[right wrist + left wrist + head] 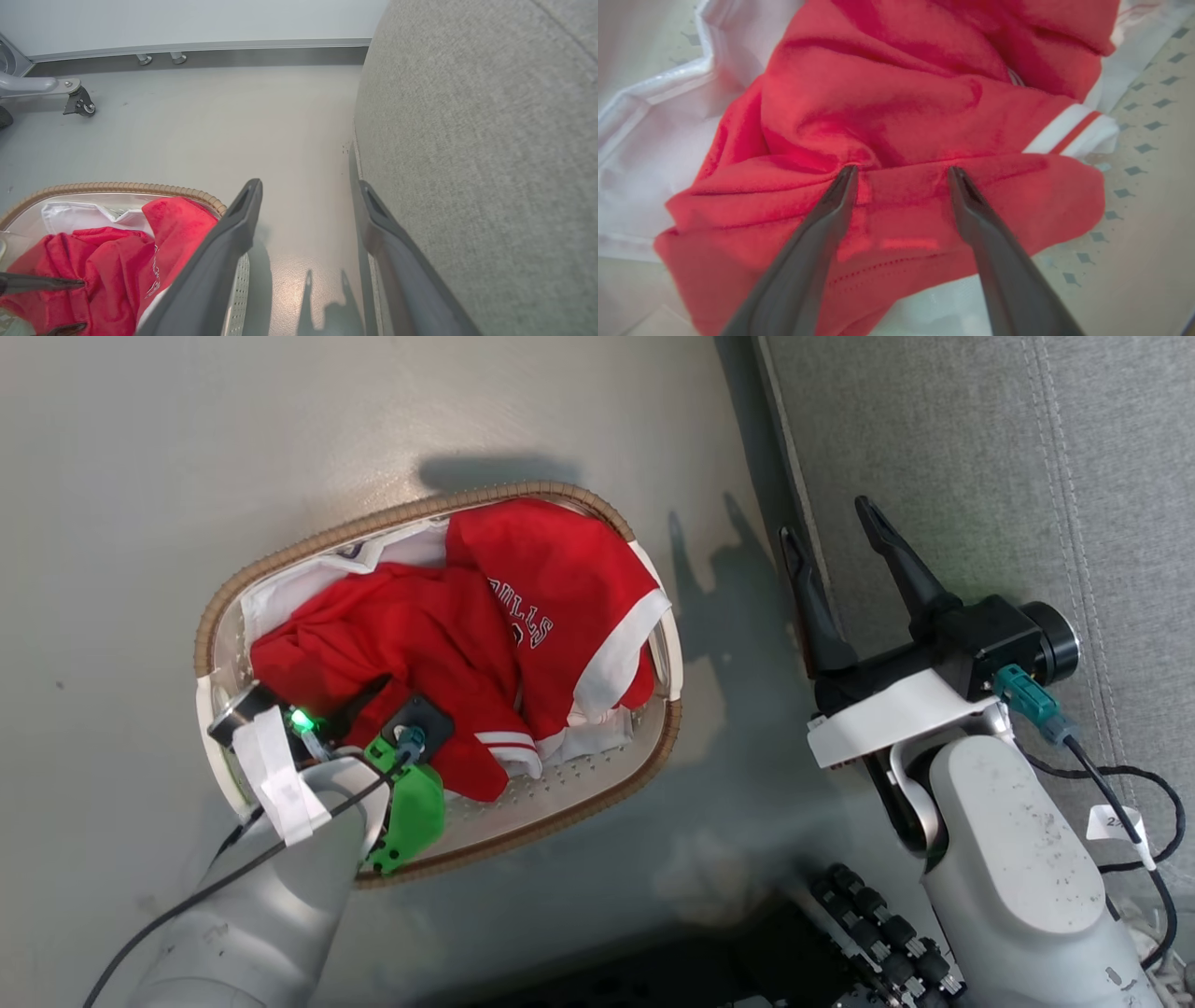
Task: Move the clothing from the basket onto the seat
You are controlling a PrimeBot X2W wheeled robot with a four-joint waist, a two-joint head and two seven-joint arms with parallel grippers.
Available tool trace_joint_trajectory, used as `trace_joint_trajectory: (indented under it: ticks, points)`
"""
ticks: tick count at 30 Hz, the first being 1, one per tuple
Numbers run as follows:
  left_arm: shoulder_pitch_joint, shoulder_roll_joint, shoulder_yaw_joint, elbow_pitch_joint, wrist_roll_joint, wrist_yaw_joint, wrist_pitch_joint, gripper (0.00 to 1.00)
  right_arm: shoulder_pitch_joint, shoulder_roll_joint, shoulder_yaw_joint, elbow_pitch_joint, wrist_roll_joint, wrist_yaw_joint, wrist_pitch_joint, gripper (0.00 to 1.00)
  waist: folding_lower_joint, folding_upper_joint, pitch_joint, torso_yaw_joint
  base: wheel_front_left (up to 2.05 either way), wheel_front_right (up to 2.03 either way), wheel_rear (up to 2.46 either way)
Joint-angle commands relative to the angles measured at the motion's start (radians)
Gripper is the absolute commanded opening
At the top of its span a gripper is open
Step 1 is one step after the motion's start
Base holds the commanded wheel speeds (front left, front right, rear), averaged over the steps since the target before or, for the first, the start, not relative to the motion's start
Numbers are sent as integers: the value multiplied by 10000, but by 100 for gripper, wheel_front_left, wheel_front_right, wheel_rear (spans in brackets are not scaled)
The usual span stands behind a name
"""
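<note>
Grey seat [980, 476] on right. Basket [560, 807] on floor [187, 448] near seat edge, holding clothing [420, 635]: 2 red garments, white lettering [532, 619] reads "ULLS". Left gripper [902, 170]: fingers spread wide, tips on red fabric, nothing clamped. Right gripper [826, 518]: fingers wide open, empty, over seat edge.

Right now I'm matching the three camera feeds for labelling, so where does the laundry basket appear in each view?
Head view: laundry basket left of centre on the floor, seen from above with its whole oval in frame.
Left wrist view: laundry basket along the right edge, seen as a perforated cream wall.
Right wrist view: laundry basket in the lower left corner, with its brown woven rim curving across.
Shared landmark: the red clothing lying inside it.
</note>
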State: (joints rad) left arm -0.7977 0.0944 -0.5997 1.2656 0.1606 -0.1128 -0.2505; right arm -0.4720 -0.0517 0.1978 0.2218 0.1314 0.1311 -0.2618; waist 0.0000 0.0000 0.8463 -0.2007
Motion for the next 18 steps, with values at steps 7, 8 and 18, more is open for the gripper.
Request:
trace_joint_trajectory:
  ticks: [7, 8, 18]
  points:
    - [-826, 94, 87, 134, -253, 181, 77, 100, -366, -5, 53, -216, 207, -6, -43, 100, 0, 0, 757, -139, 0, 0, 0]
    - [-899, 81, 126, 141, -320, 201, 50, 100, -388, -6, 50, -238, 240, -6, -43, 100, 0, 0, 845, -154, 0, 0, 0]
    - [-1342, -56, 201, 190, -662, 457, -56, 100, -550, -36, 133, -230, 439, -6, -22, 100, 0, 0, 1377, -226, 0, 0, 0]
